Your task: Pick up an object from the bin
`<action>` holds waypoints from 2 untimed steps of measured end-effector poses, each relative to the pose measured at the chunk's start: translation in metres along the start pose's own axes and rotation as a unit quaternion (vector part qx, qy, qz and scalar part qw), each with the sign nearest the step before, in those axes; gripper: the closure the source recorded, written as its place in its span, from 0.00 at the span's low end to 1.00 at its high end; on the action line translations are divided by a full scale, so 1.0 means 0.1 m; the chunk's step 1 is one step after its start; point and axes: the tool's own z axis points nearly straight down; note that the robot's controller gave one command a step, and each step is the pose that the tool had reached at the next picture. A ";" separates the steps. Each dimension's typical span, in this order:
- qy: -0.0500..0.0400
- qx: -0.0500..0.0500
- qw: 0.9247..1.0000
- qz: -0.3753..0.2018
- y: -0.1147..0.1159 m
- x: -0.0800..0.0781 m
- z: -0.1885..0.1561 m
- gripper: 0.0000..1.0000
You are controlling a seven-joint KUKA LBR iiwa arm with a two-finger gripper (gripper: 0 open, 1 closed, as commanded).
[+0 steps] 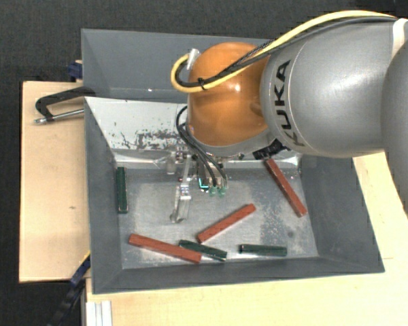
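1. A grey metal bin (98,182) is seen from above. The arm (340,80) is reached into it from the right, with an orange cover (221,94) at its wrist.
2. The gripper (179,208) is held low over a bare patch of the bin's floor, left of centre and nearer the back wall.
3. Whether the gripper is released or clenched cannot be told, as its tip is seen as 1 thin silvery shape.
4. 6 sticks are scattered on the floor: 3 red and 3 dark green.
5. The middle red stick (226,223) is laid slanting near the gripper, to its right and front and apart from it. It is the nearest thing to the gripper.
6. The left green stick (122,190) is laid along the left wall, well apart from the gripper.
7. The front red stick (164,248) is laid near the front wall, and its right end is touched by the crossing green stick (204,250).
8. The front green stick (263,250) is laid by itself further right.
9. The right red stick (285,187) is laid slanting against the right wall, below the arm.
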 end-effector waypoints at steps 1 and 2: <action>-0.004 -0.001 1.000 0.001 -0.01 -0.02 -0.05 0.00; -0.006 -0.001 0.998 -0.056 -0.31 0.08 0.39 0.00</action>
